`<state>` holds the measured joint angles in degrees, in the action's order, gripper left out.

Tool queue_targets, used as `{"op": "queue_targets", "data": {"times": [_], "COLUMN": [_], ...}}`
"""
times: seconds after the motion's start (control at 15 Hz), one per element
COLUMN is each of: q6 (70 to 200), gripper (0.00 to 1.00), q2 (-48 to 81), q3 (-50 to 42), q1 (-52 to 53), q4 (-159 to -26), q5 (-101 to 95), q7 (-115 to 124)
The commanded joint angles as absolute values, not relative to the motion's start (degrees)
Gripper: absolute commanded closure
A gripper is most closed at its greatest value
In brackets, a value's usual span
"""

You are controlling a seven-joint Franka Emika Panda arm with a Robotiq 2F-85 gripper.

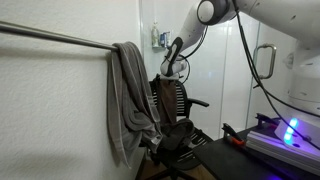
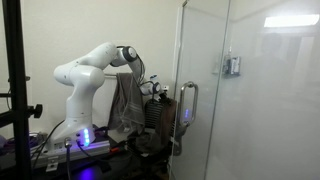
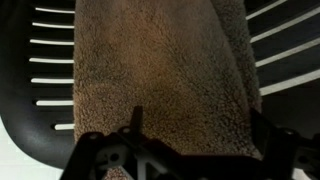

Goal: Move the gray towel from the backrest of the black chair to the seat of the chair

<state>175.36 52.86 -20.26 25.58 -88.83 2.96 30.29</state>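
Note:
In the wrist view the gray towel, a brownish-gray fleecy cloth, hangs over the ribbed backrest of the black chair and fills most of the picture. My gripper is open right at the towel, its two dark fingers spread on either side of the cloth's lower part. In both exterior views the gripper is at the top of the chair's backrest. The towel can be seen on the backrest in those views.
A larger, lighter gray towel hangs from a metal bar right next to the chair. A glass door with a handle stands close to the chair. A lit device sits at the robot's base.

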Motion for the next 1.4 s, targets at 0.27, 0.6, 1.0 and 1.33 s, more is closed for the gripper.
{"op": "queue_targets", "data": {"times": [0.27, 0.6, 1.0, 1.33], "q6": [170.41, 165.09, 161.90, 160.21], "gripper": [0.00, 0.33, 0.76, 1.00], "q2": [59.48, 60.33, 60.10, 59.82], "q3": [-20.80, -20.29, -18.91, -18.11], "q1": [25.42, 24.27, 22.80, 21.62], "q4": [-79.49, -75.45, -73.19, -72.64], "q5": [5.93, 5.10, 4.18, 4.01], "q7": [30.78, 32.75, 34.98, 36.55]}}
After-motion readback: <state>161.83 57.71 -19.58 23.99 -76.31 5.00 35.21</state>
